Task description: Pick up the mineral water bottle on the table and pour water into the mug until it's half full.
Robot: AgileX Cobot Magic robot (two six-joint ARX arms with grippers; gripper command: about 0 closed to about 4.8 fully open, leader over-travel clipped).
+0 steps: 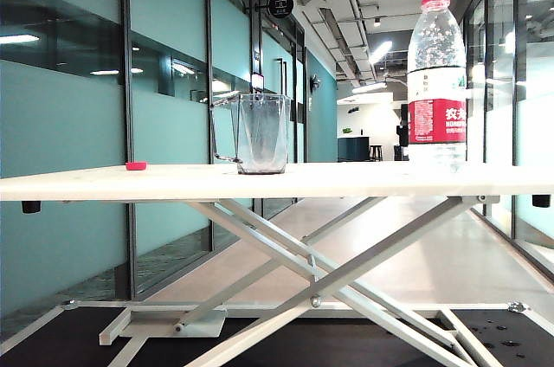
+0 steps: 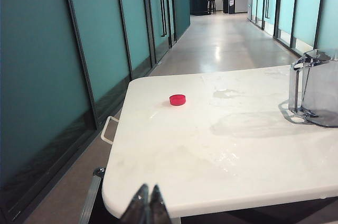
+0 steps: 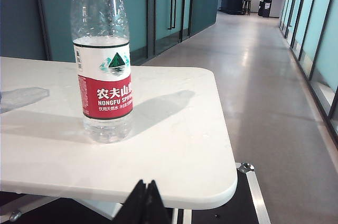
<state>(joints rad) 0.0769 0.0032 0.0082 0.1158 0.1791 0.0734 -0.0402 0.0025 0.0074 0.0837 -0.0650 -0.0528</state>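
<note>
The mineral water bottle cap is off.

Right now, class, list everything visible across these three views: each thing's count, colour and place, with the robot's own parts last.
mineral water bottle: one, clear with red-and-white label, upright on the table's right part.
mug: one, clear, upright near the table's middle.
cap: one, pinkish-red, lying on the table's left part.
table: one, white, scissor-leg frame.
left gripper: one, dark, shut, short of the table's near edge.
right gripper: one, dark, shut, short of the near edge, before the bottle.
</note>
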